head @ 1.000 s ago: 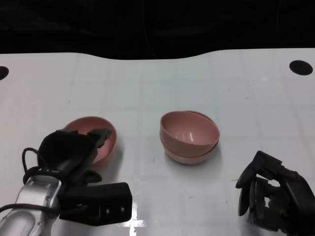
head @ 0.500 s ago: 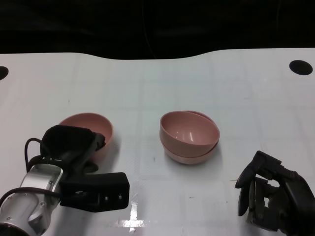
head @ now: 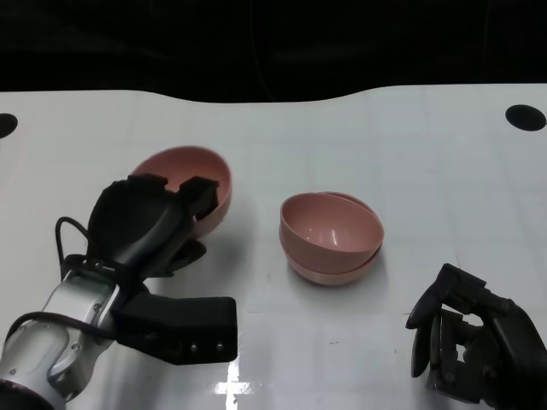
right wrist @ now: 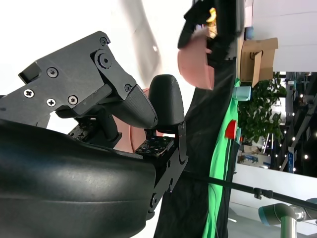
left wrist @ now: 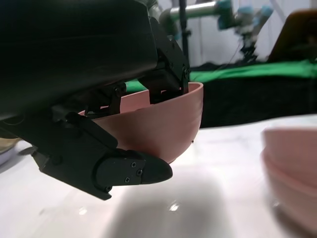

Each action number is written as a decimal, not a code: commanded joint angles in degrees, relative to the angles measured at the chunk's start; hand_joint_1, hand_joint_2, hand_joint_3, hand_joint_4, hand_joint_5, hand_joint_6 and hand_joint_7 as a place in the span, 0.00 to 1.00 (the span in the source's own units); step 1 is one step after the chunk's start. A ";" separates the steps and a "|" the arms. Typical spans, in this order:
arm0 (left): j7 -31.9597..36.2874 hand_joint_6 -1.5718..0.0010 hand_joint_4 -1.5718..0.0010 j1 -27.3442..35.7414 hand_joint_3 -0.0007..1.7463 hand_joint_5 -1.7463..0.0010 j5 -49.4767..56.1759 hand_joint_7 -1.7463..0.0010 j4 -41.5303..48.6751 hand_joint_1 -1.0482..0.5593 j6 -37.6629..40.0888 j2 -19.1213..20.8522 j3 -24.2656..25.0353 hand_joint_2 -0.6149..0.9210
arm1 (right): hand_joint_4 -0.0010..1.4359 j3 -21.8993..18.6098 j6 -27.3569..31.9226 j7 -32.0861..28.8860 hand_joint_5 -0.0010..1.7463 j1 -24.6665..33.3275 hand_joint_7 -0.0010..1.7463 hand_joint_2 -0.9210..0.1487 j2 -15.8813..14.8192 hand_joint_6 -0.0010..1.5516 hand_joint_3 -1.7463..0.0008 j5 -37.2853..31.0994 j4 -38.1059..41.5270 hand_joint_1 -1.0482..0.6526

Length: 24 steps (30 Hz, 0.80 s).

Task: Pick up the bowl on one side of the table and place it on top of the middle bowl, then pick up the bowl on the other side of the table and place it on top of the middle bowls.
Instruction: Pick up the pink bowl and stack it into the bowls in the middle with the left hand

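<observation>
My left hand (head: 149, 226) grips a pink bowl (head: 192, 184) by its rim and holds it lifted off the table, left of the middle. The left wrist view shows this bowl (left wrist: 158, 126) clear of the white surface, with fingers (left wrist: 171, 64) over its edge. Two pink bowls (head: 331, 235) sit nested at the table's middle, the upper one tilted; their edge (left wrist: 292, 168) shows in the left wrist view. My right hand (head: 470, 342) rests low at the near right, holding nothing, fingers loosely curled. In the right wrist view the lifted bowl (right wrist: 195, 62) appears beyond my right hand (right wrist: 124, 109).
The white table (head: 410, 154) has a dark round hole (head: 523, 117) at the far right and another at the far left edge (head: 4, 125). Beyond the back edge is darkness. A green cloth (left wrist: 257, 74) and robot arms stand behind the table.
My left hand has closed on the left bowl and lifted it up and toward the middle. The nested bowls and my right hand stay where they were.
</observation>
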 commanded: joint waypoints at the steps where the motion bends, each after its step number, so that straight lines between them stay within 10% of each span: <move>1: 0.67 0.56 0.46 -3.33 0.54 0.00 -1.67 0.10 -0.97 0.50 -2.74 -0.39 0.33 0.76 | 0.60 -0.44 0.46 0.07 1.00 0.50 0.96 0.55 -0.08 0.49 0.13 0.23 -0.69 0.52; 9: -1.28 0.48 0.45 -10.07 0.62 0.00 -5.47 0.24 3.23 0.50 -10.65 -3.60 -0.97 0.72 | 0.60 0.13 0.13 -0.45 1.00 0.45 0.95 0.55 0.23 0.50 0.13 -1.06 -0.43 0.54; 24: -12.73 0.49 0.43 -17.13 0.54 0.00 -6.65 0.13 6.56 0.50 -15.48 -7.64 -5.56 0.72 | 0.60 0.34 -0.30 0.38 1.00 0.83 0.93 0.54 0.56 0.51 0.14 -0.95 -0.15 0.55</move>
